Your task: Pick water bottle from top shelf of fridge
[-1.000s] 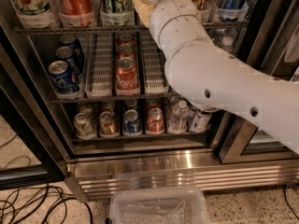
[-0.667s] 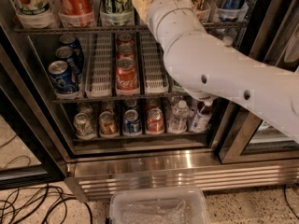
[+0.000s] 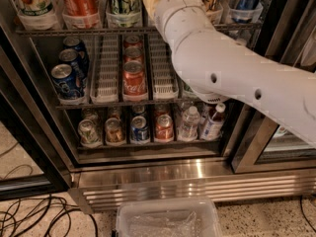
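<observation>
Arm (image 3: 222, 68) has risen, baring the small bottles (image 3: 189, 123) below. Your gripper lies past the upper edge; you cannot tell its state, and the water bottle (image 3: 148, 6) stands on the top shelf (image 3: 74, 31) beside the wrist (image 3: 174, 6).

Faces the fridge (image 3: 197, 179). Finds a white arm (image 3: 232, 73) slanting from below and right of the top shelf (image 3: 74, 31) up across its rail, with the tool out of sight past the upper edge, above that shelf. Sees three large bottles (image 3: 79, 1) standing on the shelf, left of the arm. Notes, one rack below the top shelf, blue cans (image 3: 66, 78), red cans (image 3: 133, 78) and white lane trays (image 3: 106, 68); two racks below, two small bottles (image 3: 189, 123). Spots, well below, a clear bin (image 3: 163, 202) and cables (image 3: 29, 216).
</observation>
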Robot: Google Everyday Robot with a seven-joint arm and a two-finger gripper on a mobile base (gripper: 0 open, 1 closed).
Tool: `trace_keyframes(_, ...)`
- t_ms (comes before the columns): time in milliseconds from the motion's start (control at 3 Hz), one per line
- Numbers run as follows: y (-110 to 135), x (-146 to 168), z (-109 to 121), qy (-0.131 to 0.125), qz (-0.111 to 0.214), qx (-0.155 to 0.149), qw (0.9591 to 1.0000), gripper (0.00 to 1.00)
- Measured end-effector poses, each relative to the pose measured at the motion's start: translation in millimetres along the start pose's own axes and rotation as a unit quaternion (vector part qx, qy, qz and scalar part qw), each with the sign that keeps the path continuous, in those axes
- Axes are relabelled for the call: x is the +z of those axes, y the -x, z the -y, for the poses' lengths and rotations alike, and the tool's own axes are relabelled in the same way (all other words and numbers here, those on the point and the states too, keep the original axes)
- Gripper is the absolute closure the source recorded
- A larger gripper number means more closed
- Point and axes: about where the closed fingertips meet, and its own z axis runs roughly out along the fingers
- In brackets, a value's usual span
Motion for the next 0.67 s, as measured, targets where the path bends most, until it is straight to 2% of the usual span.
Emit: trace_keyframes(667,9.1,-1.8,-0.4,-0.004,0.013,0.001,0.9999,0.98)
